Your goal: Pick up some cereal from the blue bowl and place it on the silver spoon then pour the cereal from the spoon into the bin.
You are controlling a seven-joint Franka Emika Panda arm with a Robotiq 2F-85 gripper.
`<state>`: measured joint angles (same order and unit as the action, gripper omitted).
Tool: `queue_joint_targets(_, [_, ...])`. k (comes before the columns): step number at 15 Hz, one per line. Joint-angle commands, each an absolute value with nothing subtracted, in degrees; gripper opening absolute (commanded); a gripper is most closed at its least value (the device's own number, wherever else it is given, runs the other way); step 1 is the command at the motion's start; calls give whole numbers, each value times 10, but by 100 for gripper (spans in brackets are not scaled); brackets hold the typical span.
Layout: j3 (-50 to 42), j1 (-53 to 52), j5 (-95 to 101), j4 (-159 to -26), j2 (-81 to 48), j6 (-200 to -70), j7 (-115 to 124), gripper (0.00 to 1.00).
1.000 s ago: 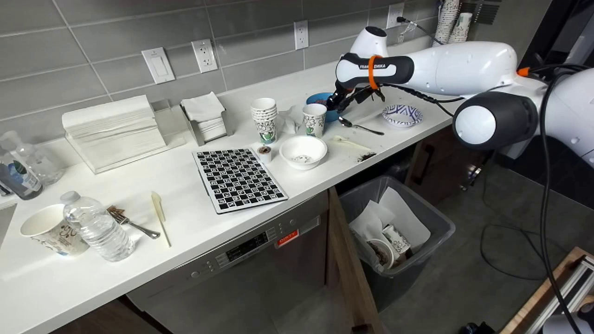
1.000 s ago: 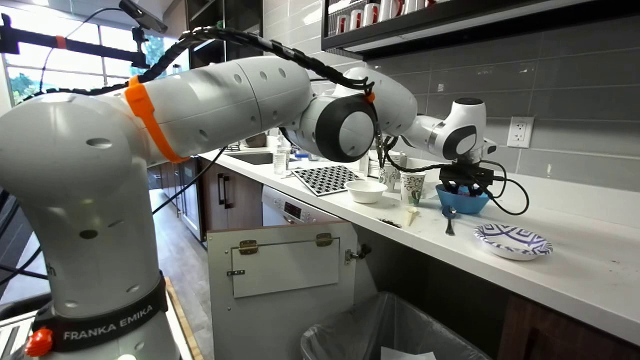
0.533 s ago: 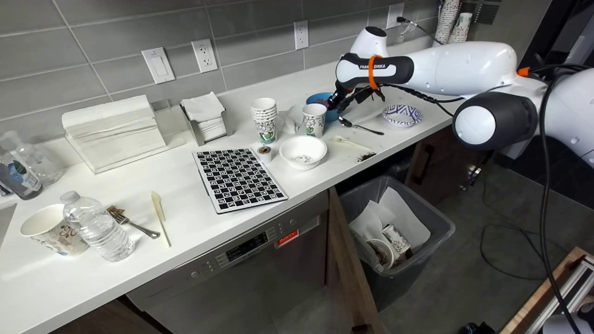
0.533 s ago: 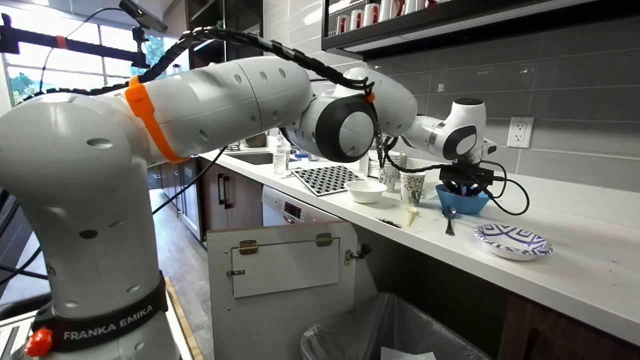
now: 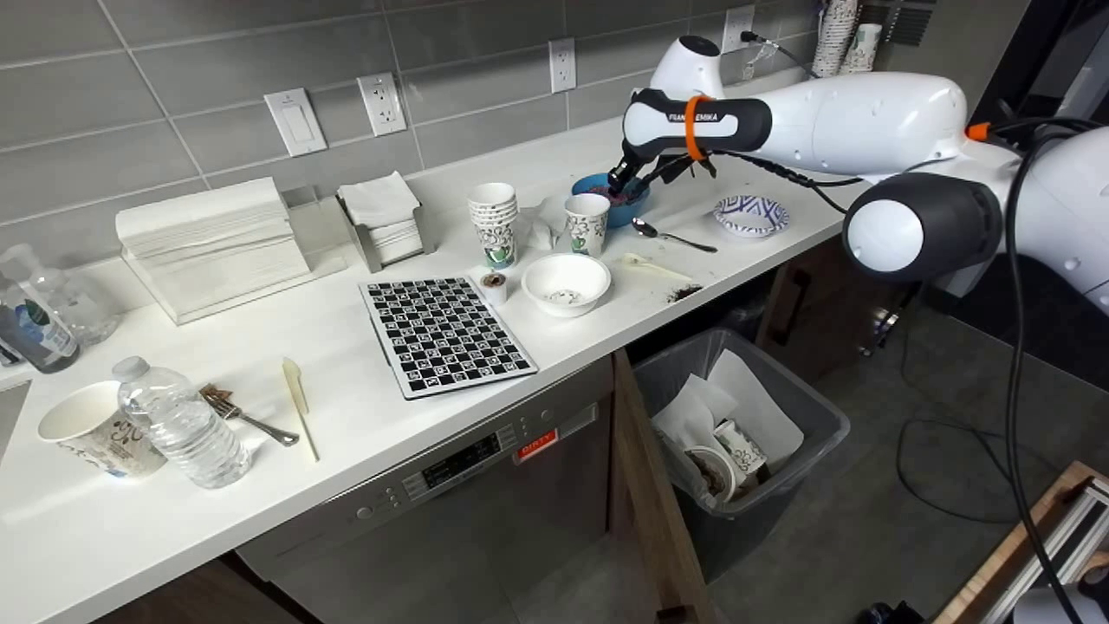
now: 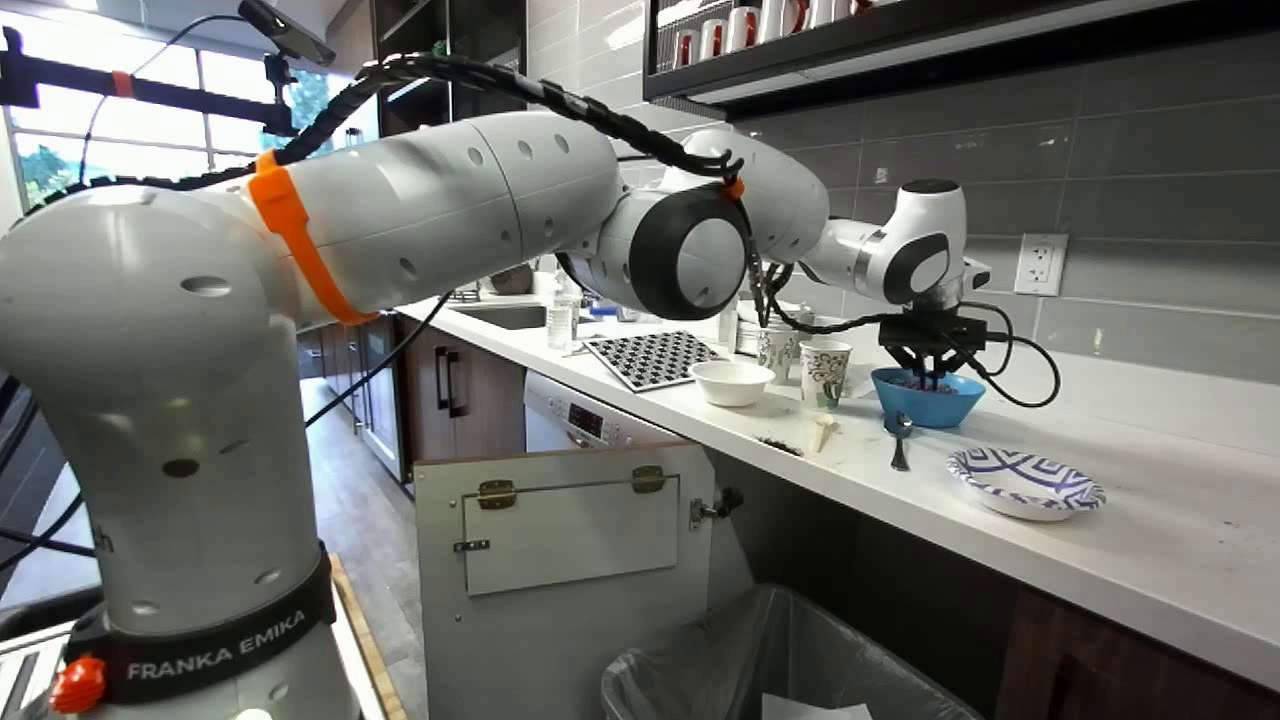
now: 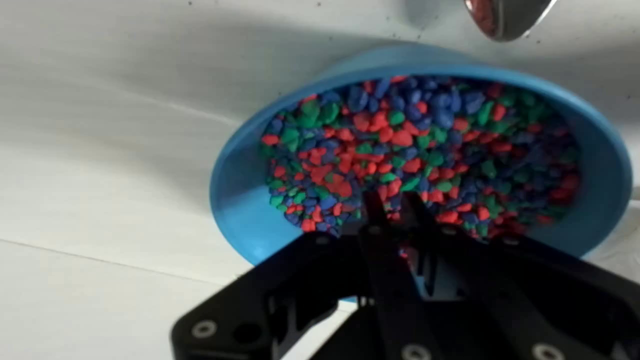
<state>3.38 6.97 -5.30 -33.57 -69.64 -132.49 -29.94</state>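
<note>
Hanging over the long white counter (image 5: 333, 347), well apart from the large square dark-grey plastic bin (image 5: 771, 511) below, and standing above the small round bright-blue bowl (image 6: 930, 408) in both exterior views. Pointing down at the bowl's opening with the black two-fingered metal pincer (image 7: 391, 200), holding its fingers all but closed, and having the slim silver-grey metal spoon (image 7: 513, 16) lying just beside the bowl. Facing the red, green and blue pebble-like cereal pieces (image 7: 419, 154) in the bowl beneath the fingertips, leaving any pinch of them impossible to tell.
</note>
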Motion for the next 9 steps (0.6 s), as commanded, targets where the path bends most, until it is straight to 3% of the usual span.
queue_joint_targets(1, [22, 61, -43, -328, -686, -1312, -289, 4])
queue_joint_targets(9, [0, 59, -39, -344, -643, -1258, -263, 4])
